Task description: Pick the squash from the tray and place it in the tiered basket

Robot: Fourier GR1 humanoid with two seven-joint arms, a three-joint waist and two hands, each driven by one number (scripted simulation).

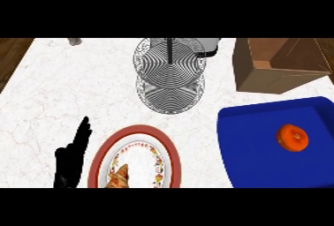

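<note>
An orange, round squash [293,137] lies on the blue tray [261,154] at the right of the counter. The wire tiered basket [169,75] stands at the back centre, its round tiers seen from above around a dark central post. My left hand [70,159] shows at the lower left, fingers straight and pointing up, resting open beside the plate and holding nothing. My right hand is out of view. Nothing touches the squash.
A red-rimmed plate [104,154] with a croissant [119,176] on it sits at the lower centre-left. An open cardboard box [280,66] stands at the back right, behind the tray. A small grey object [75,41] sits at the far left edge.
</note>
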